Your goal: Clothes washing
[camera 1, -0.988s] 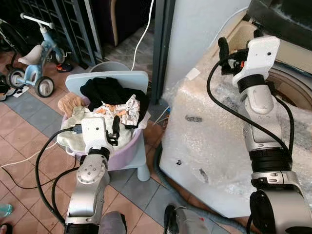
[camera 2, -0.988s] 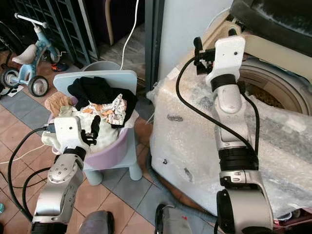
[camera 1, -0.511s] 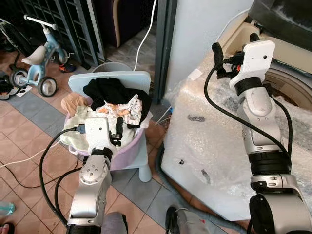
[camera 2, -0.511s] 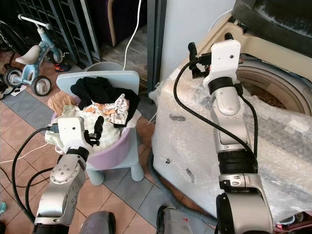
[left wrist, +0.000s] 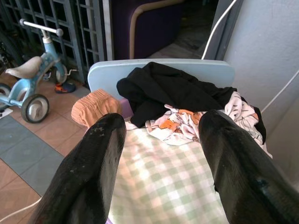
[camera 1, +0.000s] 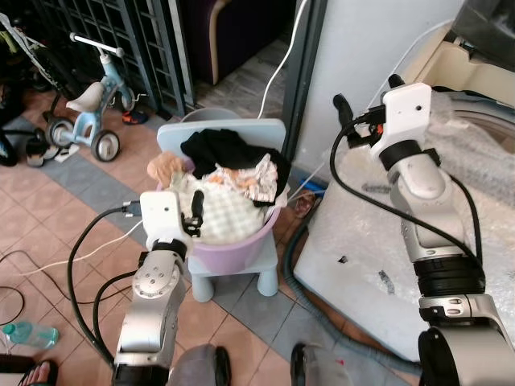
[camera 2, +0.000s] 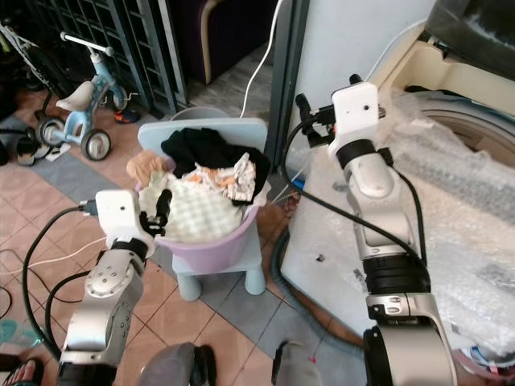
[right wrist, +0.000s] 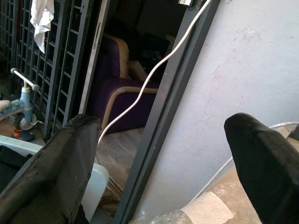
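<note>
Clothes (camera 1: 229,193) are heaped in a lilac basin (camera 1: 241,241) that sits on a small pale-blue chair (camera 1: 265,257), on the tiled floor (camera 1: 48,233) to the left of the washing machine (camera 2: 451,185). On top of the heap you see a black garment (left wrist: 173,91) at the back near the chair's backrest, a white printed piece (left wrist: 182,123) beside it, a green-checked cloth (left wrist: 163,182) at the front, and a peach item (left wrist: 96,105) at the basin's left rim.

Your left claw (left wrist: 161,158) hovers just above the near edge of the basin. Its two black fingers (left wrist: 91,172) are spread wide and grip nothing; the checked cloth lies directly between and below them, not touched as far as the pictures show.

Your right claw (right wrist: 163,158) is raised at the left back corner of the washing machine, well apart from the clothes. Its fingers (right wrist: 51,172) are also spread wide and empty, pointing toward a grey wall (right wrist: 243,70) and a dark door frame (right wrist: 163,107).

The machine is wrapped in bubble film (camera 1: 483,161). A child's tricycle (camera 1: 84,104) stands by the metal grille (camera 1: 105,32).
</note>
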You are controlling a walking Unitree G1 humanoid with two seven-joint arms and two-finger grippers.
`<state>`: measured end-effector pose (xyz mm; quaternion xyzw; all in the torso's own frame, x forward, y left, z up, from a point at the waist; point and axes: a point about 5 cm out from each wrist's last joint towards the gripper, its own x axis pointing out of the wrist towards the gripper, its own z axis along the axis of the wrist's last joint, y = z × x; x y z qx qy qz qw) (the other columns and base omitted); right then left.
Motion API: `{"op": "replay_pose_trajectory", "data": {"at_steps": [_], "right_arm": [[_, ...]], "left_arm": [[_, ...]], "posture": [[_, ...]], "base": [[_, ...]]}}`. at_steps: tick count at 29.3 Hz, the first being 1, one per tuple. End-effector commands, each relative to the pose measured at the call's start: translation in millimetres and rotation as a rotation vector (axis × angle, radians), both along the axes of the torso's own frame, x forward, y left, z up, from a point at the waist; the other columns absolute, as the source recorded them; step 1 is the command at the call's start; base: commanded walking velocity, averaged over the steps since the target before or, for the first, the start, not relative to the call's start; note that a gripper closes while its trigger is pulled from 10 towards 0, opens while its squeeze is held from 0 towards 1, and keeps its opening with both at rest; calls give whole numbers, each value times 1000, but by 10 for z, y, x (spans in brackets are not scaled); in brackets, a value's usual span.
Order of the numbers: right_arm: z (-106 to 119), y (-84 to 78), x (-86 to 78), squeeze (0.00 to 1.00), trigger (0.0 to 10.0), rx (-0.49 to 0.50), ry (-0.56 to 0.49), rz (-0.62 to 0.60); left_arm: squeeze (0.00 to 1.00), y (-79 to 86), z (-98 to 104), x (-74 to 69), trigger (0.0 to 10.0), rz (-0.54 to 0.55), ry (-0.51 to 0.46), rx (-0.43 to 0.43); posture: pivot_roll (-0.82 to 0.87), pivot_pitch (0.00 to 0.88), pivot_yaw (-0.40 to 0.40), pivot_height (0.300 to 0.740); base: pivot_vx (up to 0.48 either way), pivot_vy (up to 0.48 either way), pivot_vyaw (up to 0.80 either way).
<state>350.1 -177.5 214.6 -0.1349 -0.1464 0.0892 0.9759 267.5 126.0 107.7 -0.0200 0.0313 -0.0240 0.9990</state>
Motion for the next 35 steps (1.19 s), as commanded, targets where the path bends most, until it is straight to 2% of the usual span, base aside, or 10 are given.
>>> {"op": "replay_pose_trajectory", "data": {"at_steps": [1, 4, 5, 8, 12, 15, 21, 26, 29, 35], "right_arm": [[-54, 80, -5, 0, 10000, 3, 41, 53], [-241, 119, -66, 0, 10000, 4, 130, 116], [-432, 135, -157, 0, 10000, 14, 207, 152], [-579, 150, -260, 0, 10000, -3, 248, 179], [-761, 117, -389, 0, 10000, 31, 251, 24], [-898, -4, -457, 0, 10000, 156, 300, -156], [-1100, 5, -664, 0, 10000, 270, 374, -201], [-1187, 92, -763, 0, 10000, 236, 415, -154], [-1193, 38, -784, 0, 10000, 319, 411, -197], [-1328, -29, -899, 0, 10000, 329, 487, -253]], "left_arm": [[0, 59, -15, -3, 10000, 16, 0, 22], [0, 90, -19, 4, 10000, 22, 0, 19], [0, 125, -29, -3, 10000, 35, -8, 23], [0, 147, -33, -15, 10000, 38, -17, 26], [0, 167, -26, -14, 10000, 53, -36, 58], [0, 213, -9, -24, 10000, 76, -41, 95], [0, 299, -70, -138, 10000, 113, 8, 72], [0, 323, -183, -236, 10000, 130, 73, 76], [0, 291, -272, -295, 10000, 97, 104, 77], [0, 298, -261, -282, 10000, 85, 106, 67]], "posture": [[19, 108, 11, 740], [6, 103, 33, 740], [8, 94, 43, 740], [13, 88, 46, 740], [36, 79, 19, 740], [50, 109, 6, 740], [32, 154, 9, 740], [36, 150, 5, 740], [42, 129, 1, 740], [32, 119, 15, 740]], "base": [[0, 0, 0], [0, 0, 0], [0, 0, 0], [0, 0, 0], [0, 0, 0], [0, 0, 0], [0, 0, 0], [0, 0, 0], [0, 0, -787], [0, 0, 0]]}}
